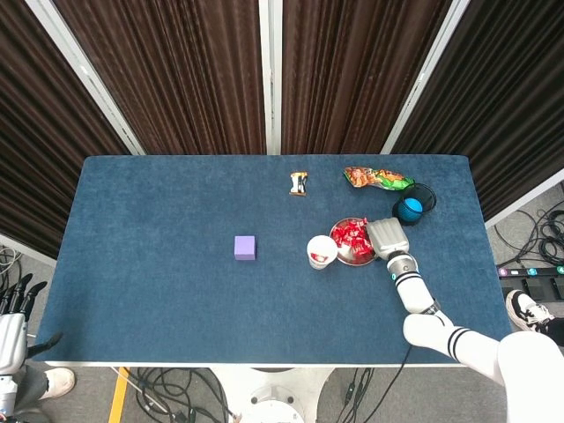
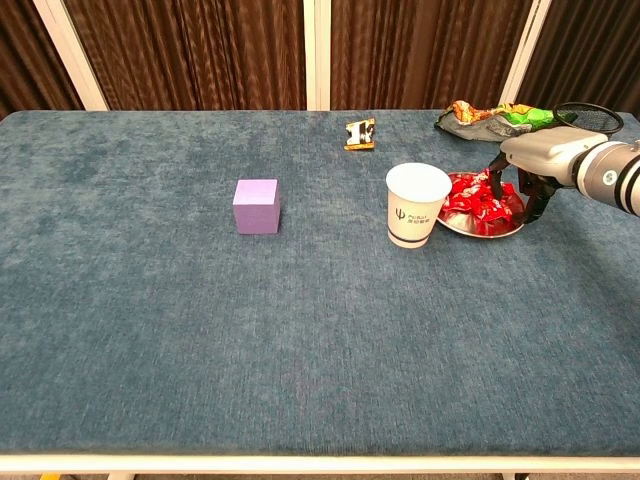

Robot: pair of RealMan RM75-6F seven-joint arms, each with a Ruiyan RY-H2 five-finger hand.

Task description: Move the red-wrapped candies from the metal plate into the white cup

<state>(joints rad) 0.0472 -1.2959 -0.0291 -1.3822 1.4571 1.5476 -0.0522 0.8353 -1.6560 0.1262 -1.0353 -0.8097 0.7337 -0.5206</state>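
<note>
Blue cloth-covered table [image 1: 159, 264]. Purple cube [image 1: 245, 248] left of centre. Small wrapped snack [image 1: 299, 183] near far edge. Orange-green snack bag [image 1: 377, 179] at far right, just beside black ring holder with blue ball [image 1: 411, 210]. Dark curtains [image 1: 194, 70] behind.

The left hand [image 1: 11, 308] is cut off at the frame's edge, its fingers open and empty.
</note>
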